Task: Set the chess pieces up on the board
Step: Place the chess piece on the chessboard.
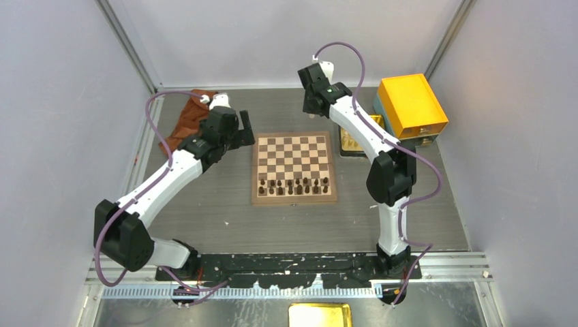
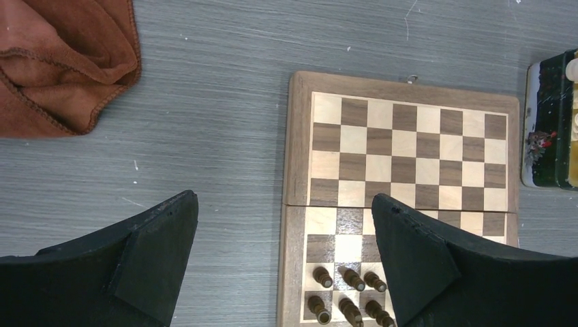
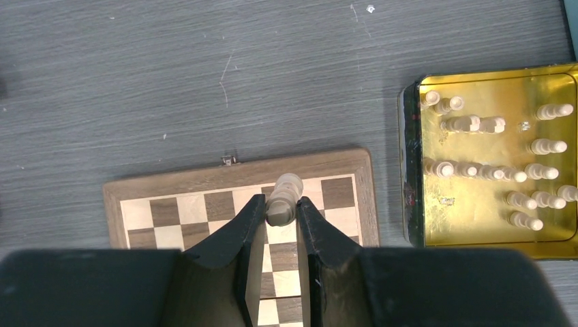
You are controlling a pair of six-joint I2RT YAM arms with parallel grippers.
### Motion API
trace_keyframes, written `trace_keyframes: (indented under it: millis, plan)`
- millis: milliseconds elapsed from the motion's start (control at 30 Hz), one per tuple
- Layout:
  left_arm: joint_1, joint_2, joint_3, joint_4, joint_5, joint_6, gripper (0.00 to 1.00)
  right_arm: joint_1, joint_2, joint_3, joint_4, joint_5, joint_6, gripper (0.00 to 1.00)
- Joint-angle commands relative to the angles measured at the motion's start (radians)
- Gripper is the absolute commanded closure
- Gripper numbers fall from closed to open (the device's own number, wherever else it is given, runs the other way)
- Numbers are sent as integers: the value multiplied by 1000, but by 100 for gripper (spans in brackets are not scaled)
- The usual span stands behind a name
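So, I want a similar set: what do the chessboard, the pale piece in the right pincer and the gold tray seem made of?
Square checkered chessboard: wood, satin, grain visible on its border. Pale cream turned chess piece in the right pincer: probably unvarnished wood, matte. Shallow golden tray: likely metal, glossy, mirroring the cream pieces lying in it.

My white-and-black arms
I see white links, black joints, looping purple cables, matte black wedge fingers.

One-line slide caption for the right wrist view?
Right gripper shut on a cream chess piece over the edge of the board, gold tray of cream pieces alongside.
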Motion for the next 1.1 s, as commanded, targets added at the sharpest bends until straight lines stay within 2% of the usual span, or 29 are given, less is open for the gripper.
trace_keyframes:
  millis: [0,433,1067]
  plan:
    - [12,-42,2,43,-28,9,0,9,11,61,-7,15,-15,99]
    - [17,-27,-5,51,-27,-3,0,16,79,114,-27,-10,-36,99]
    - [17,27,-14,77,-14,-31,0,42,116,51,6,-109,-57,99]
